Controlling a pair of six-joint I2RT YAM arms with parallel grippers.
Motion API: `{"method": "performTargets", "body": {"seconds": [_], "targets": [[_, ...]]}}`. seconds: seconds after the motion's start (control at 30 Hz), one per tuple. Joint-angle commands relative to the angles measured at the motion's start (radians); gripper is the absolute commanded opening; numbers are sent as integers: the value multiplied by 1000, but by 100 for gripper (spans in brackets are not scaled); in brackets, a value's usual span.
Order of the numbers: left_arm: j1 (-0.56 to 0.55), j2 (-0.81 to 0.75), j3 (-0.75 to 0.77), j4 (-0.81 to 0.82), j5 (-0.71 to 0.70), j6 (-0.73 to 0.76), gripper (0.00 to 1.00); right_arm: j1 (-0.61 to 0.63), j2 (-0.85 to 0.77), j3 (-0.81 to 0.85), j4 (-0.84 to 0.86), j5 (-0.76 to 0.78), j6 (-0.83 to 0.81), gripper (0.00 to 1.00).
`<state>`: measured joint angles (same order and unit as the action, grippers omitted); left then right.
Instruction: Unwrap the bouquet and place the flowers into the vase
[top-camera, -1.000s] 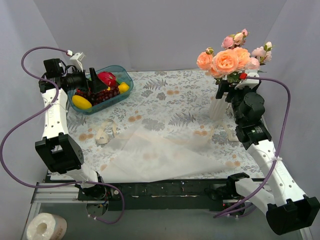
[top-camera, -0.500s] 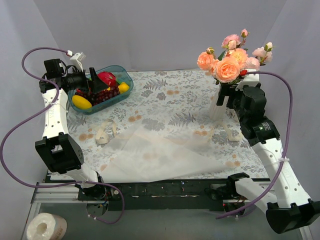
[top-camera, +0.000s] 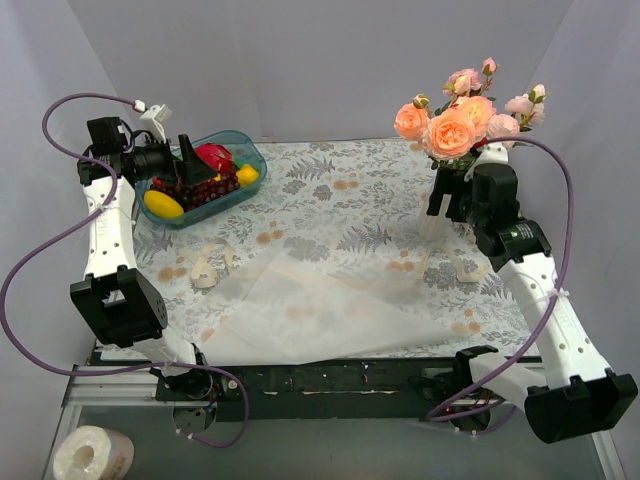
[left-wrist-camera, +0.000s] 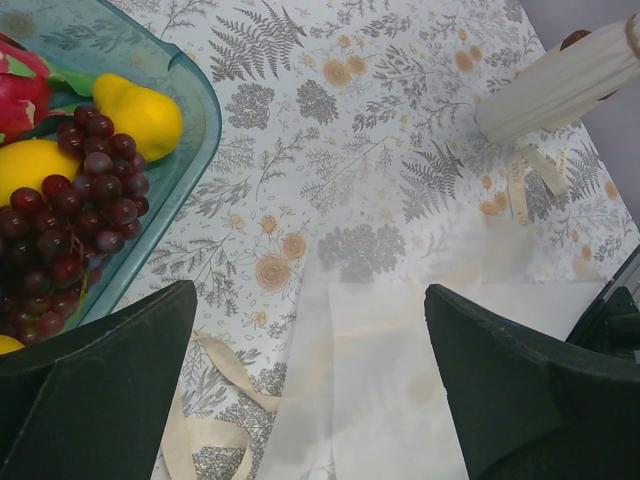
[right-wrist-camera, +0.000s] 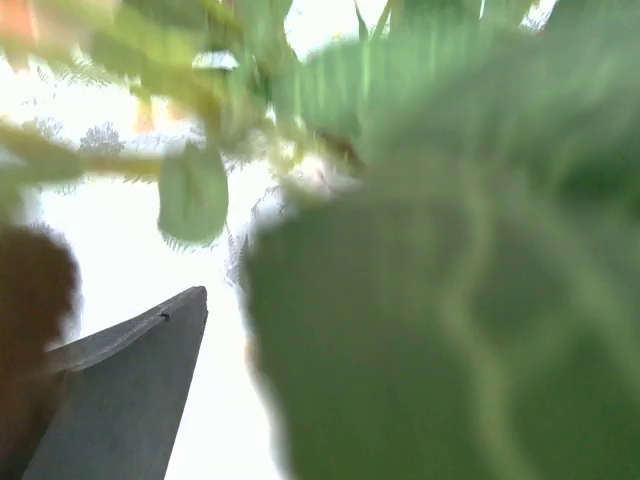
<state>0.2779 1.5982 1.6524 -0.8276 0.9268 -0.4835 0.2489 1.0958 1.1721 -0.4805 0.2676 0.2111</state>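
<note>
Flowers (top-camera: 455, 122): upright in vase (top-camera: 436, 222), stems vertical, blooms up, far right of tabletop.
Right claw (top-camera: 450, 207): spread wide at the vase's neck, under the leaves.
Left claw (left-wrist-camera: 310, 290): wide, empty, by fruit tray (top-camera: 258, 152), far left.
Tabletop (top-camera: 330, 190): grey floral cloth; wrapping paper (top-camera: 310, 305) flat, near middle; ribbon (top-camera: 208, 265) just left of it.
Room: plain pale walls (top-camera: 300, 60).

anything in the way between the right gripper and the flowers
Nothing visible does. The right gripper is right up against the flowers, beside the vase, and their green leaves fill its wrist view.
</note>
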Motion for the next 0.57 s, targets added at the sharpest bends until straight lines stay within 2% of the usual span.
{"method": "performTargets", "body": {"seconds": [0.0,0.17,0.3,0.53], "targets": [[3,-44,34,-64,0,40,98,-2,-166,-95,-141,-97,51,98],[3,-95,-20,-91,-13,66,98,0,-307,-147,-262,-111,86,98],[3,-159,-104,-62,-6,48,98,-2,-382,-106,-323,-172,102,98],[3,-225,-207,34,1,-44,98,13,-376,-51,-325,-202,108,98]]}}
